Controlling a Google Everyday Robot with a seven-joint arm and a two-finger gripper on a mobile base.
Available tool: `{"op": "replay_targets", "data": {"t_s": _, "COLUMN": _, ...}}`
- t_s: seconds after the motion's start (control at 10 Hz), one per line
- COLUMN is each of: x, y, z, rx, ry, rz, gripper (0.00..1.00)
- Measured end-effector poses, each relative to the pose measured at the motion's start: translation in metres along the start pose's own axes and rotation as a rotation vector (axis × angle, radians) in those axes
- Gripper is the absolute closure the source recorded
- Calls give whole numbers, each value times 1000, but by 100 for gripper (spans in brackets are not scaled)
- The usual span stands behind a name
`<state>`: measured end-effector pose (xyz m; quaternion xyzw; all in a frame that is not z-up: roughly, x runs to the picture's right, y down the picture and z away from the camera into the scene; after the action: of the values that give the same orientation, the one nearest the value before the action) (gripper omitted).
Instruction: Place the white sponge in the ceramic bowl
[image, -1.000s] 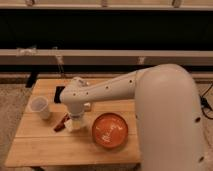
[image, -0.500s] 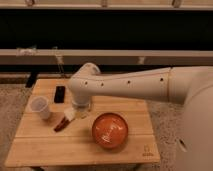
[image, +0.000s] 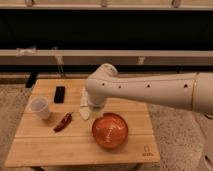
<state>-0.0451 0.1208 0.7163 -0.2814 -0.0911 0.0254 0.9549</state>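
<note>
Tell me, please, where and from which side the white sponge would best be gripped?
The white sponge lies on the wooden table, left of the ceramic bowl and partly hidden under the arm. Probably best taken from straight above, pinching across its narrower width. The gripper sits near its right edge; its fingers are hidden by the wrist.

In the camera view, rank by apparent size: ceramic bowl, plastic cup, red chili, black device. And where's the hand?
1. Ceramic bowl
2. Plastic cup
3. Red chili and black device look alike.
Hand: mostly hidden under the arm, just above the bowl.
</note>
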Motion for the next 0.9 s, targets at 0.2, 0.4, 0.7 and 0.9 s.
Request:
{"op": "replay_targets", "data": {"t_s": 0.2, "x": 36, "y": 8, "z": 25, "rx": -26, "ry": 46, "rz": 66, "gripper": 33}}
{"op": "replay_targets", "data": {"t_s": 0.4, "x": 70, "y": 15, "z": 48, "rx": -66, "ry": 94, "rz": 145, "gripper": 20}}
{"op": "replay_targets", "data": {"t_s": 0.7, "x": 96, "y": 17, "z": 61, "rx": -93, "ry": 145, "rz": 247, "gripper": 20}}
{"op": "replay_targets", "data": {"t_s": 0.9, "x": 106, "y": 16, "z": 59, "rx": -94, "ry": 158, "rz": 310, "gripper": 20}}
